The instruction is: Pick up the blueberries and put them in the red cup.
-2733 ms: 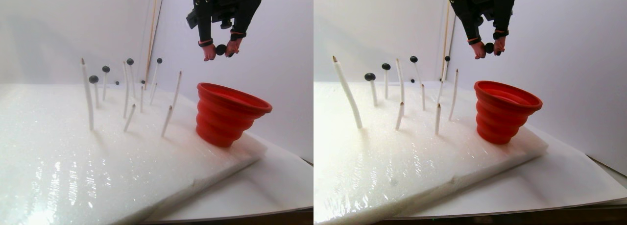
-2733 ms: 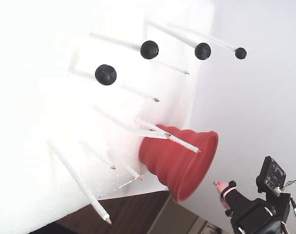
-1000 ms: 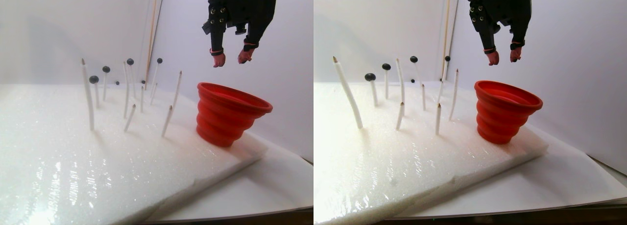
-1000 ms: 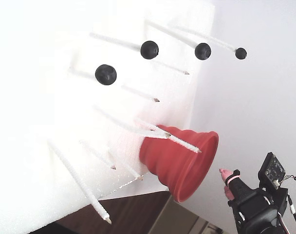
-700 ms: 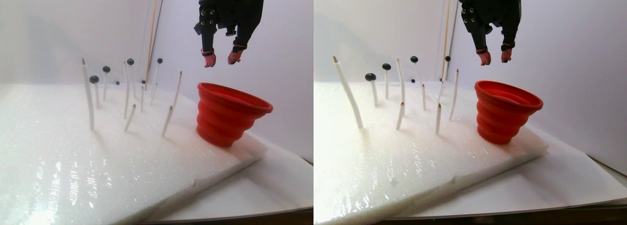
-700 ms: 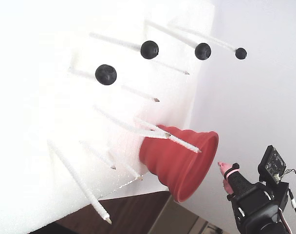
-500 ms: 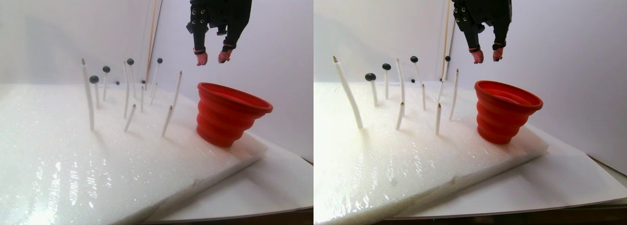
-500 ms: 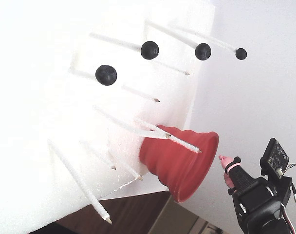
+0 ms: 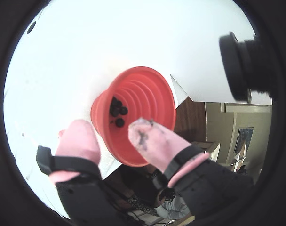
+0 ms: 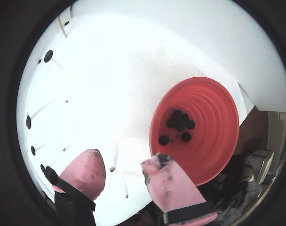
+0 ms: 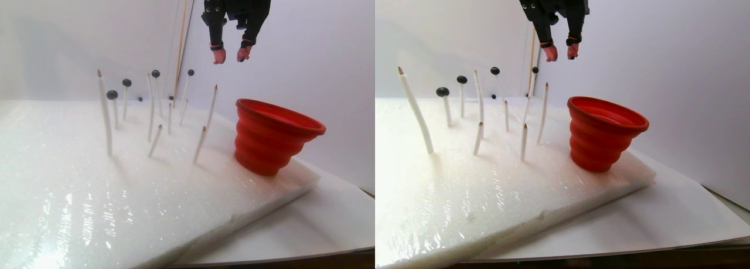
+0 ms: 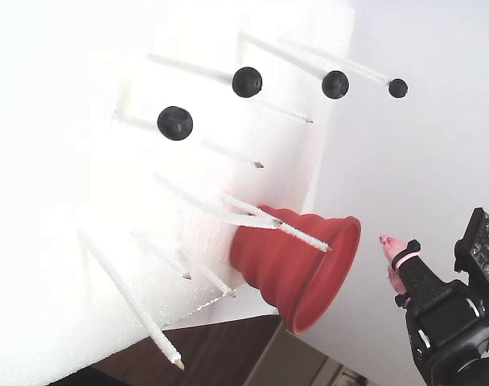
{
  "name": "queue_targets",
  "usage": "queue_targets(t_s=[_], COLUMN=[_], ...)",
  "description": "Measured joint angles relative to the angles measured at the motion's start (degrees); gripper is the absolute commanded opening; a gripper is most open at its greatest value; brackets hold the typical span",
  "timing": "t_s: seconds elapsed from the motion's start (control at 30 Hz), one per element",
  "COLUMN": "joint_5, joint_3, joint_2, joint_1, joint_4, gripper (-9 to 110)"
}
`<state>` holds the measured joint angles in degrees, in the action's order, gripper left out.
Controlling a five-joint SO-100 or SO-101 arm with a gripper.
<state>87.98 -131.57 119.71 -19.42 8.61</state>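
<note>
A: Wrist views first. What do we see?

B: In a wrist view, the gripper (image 9: 112,134) has its pink fingertips (image 9: 79,139) spread apart w/ nothing between them. Beyond them we look into the red cup (image 9: 157,94); a few blueberries (image 9: 117,112) lie at its bottom. In another wrist view, same gripper (image 10: 122,172), jaws parted and empty; the red cup (image 10: 218,122) sits right of centre on the white foam slab (image 10: 115,84), approx. six blueberries (image 10: 178,125) inside. More dark berries show at the far left edge, near thin white sticks (image 10: 42,109).

A: Stereo pair view?

B: We see the gripper (image 11: 231,54) high above the slab (image 11: 88,187), up and left of the red cup (image 11: 272,137), well apart from it. Several blueberries (image 11: 112,95) sit atop white sticks (image 11: 105,119) at the back left; other sticks are bare.

A: Fixed view?

B: Lies on its side. Four blueberries (image 12: 174,123) on sticks (image 12: 132,301); the red cup (image 12: 301,265) on the slab (image 12: 51,161); one pink fingertip (image 12: 392,244) right of the rim, not touching.
</note>
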Motion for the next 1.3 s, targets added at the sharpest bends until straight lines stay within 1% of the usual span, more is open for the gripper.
queue_targets(t_s=[0.7,1.0,1.3], joint_5=[-2.8,-3.0,-3.9], joint_3=[-2.3,-3.7,-5.2], joint_2=[9.1,12.4,13.1], joint_1=[9.2,11.5,14.5], joint_4=[6.6,8.6,8.6], gripper=[15,15,15])
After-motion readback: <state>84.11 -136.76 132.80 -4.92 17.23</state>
